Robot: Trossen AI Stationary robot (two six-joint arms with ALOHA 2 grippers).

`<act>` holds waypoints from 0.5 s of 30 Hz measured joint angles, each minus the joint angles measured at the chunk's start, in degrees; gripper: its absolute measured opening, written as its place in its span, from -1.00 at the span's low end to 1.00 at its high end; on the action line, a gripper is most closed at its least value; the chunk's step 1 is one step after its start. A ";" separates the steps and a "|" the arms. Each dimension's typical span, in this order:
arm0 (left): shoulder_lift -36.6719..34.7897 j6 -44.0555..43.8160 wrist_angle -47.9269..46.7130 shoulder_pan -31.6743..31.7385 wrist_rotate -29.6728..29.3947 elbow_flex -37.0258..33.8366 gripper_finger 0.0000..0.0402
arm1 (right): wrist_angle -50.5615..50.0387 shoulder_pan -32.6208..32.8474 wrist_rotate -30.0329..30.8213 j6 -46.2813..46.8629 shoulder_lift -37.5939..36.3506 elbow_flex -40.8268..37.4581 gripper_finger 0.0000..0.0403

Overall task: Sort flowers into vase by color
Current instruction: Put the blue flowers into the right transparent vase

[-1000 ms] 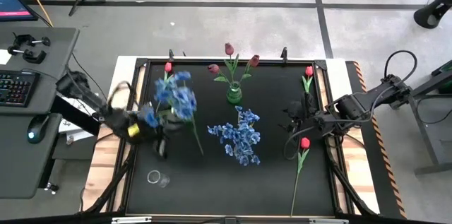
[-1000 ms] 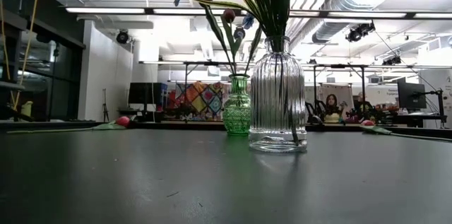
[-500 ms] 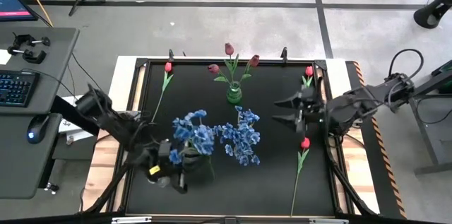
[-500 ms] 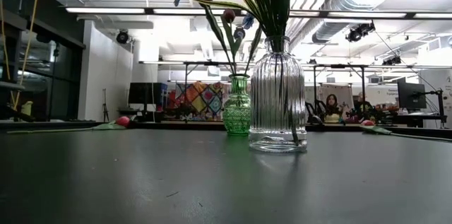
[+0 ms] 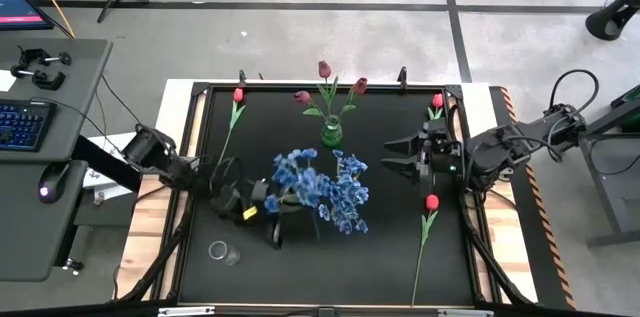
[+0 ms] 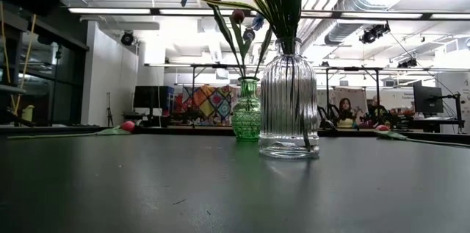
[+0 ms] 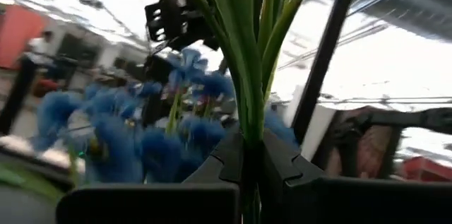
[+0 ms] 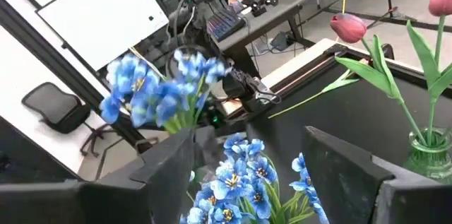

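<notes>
Blue blossoms (image 5: 300,172) are riding in the left gripper (image 5: 262,204), jaws clamping shut on their green stems, just beside the clear vase (image 6: 289,101) already holding blue flowers (image 5: 345,195); the right gripper (image 5: 397,157) is waiting wide open, empty; a bushy cluster snagging those blooms could be tipping the vase.

The left arm reaches in from the tabletop's (image 5: 200,267) left edge, raised and stretched toward its middle, and its left hand (image 5: 262,204) is clamped tight on a bunch of green stems (image 7: 248,75) that rise straight up between its dark fingers (image 7: 282,171). The right arm comes in from the tabletop's right edge, wrist level, and its right hand (image 5: 397,156) hangs over the tabletop's right half with the fingers (image 8: 339,167) spread apart and nothing between them.
</notes>
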 joint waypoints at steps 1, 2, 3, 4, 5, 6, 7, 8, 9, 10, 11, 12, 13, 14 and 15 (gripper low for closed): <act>0.04 -0.87 0.04 1.13 2.70 0.19 -1.00 | -0.08 -0.02 -0.01 -0.03 0.18 0.00 0.25; 0.13 -1.26 0.04 1.98 5.13 0.32 -1.00 | -0.01 -0.02 0.00 -0.03 0.31 0.00 0.25; 0.22 -1.22 0.02 2.59 6.57 0.32 -1.00 | 0.00 -0.02 0.00 -0.04 0.44 0.00 0.25; 0.22 -1.22 0.00 2.92 7.34 0.32 -1.00 | -0.02 0.00 -0.01 -0.05 0.54 0.00 0.25; -0.01 -1.18 -0.03 3.08 7.98 0.29 -1.00 | -0.02 0.00 -0.01 -0.05 0.57 0.00 0.25; -0.61 -0.81 -0.12 3.13 8.72 0.23 -1.00 | -0.04 0.00 -0.19 -0.05 0.57 0.00 0.25; -1.49 -0.37 -0.04 3.00 10.07 0.23 -1.00 | -0.06 0.00 -0.44 -0.05 0.57 0.00 0.25; -2.89 0.41 -0.05 2.68 11.71 0.23 -1.00 | -0.04 0.00 -0.47 -0.04 0.57 0.00 0.25; -4.60 1.75 -0.07 2.19 13.61 0.23 -1.00 | -0.06 -0.01 -0.49 -0.08 0.57 0.00 0.25; -6.62 3.60 0.01 1.79 15.43 0.24 -1.00 | -0.08 0.01 -0.57 -0.32 0.57 0.00 0.25; -8.75 6.00 0.02 1.41 17.03 0.23 -1.00 | -0.19 0.00 -1.03 -0.47 0.57 0.00 0.25; -11.11 9.07 0.03 1.01 18.55 -0.01 -1.00 | -0.32 0.00 -1.59 -0.60 0.57 0.00 0.25; -13.68 12.60 -0.05 0.62 19.20 -0.42 -1.00 | -0.32 0.00 -2.03 -1.11 0.57 0.00 0.25; -16.24 16.58 -0.45 0.36 19.26 -0.73 -1.00 | -0.31 0.00 -2.69 -1.66 0.57 0.00 0.25; -18.93 20.63 -1.92 0.22 18.74 -0.94 -1.00 | -0.31 0.00 -2.98 -2.05 0.57 0.00 0.25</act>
